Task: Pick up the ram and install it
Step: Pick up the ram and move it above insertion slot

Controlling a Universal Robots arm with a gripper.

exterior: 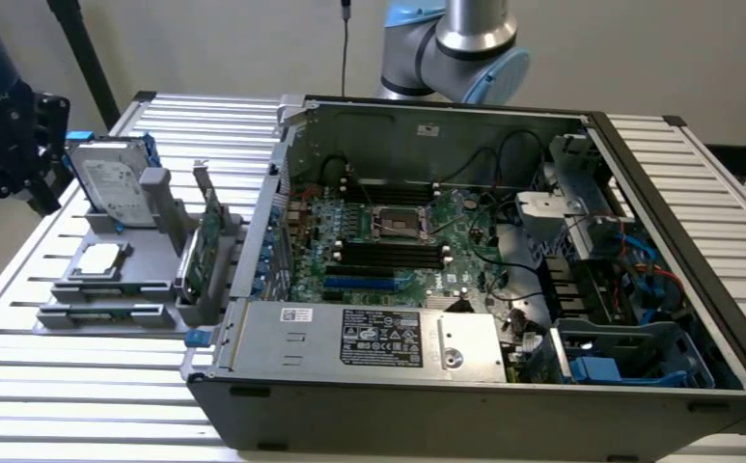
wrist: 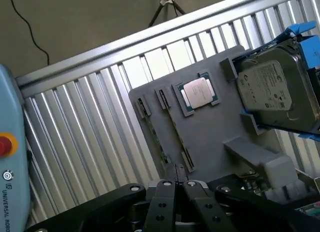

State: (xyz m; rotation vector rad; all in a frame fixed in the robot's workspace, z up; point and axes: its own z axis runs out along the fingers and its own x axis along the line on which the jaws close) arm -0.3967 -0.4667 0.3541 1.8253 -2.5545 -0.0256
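Note:
The ram (wrist: 173, 129) shows as a thin greenish edge standing in a long slot of the grey holder plate (wrist: 215, 137). My gripper (wrist: 176, 178) hangs above the near end of that slot, its two black fingers (wrist: 162, 202) pressed together with nothing between them. In the exterior view the gripper (exterior: 32, 169) is at the far left, beside the grey holder (exterior: 102, 289) on the slatted table. The open computer case (exterior: 476, 289) lies at the exterior view's right, its black memory slots (exterior: 386, 254) bare on the green motherboard.
On the holder stand a silver hard drive with blue rails (wrist: 280, 86), a square processor chip (wrist: 199, 94) and an upright green expansion card (exterior: 203, 241). A teach pendant with a red button (wrist: 7, 157) lies nearby. The arm's base (exterior: 463, 43) rises behind the case.

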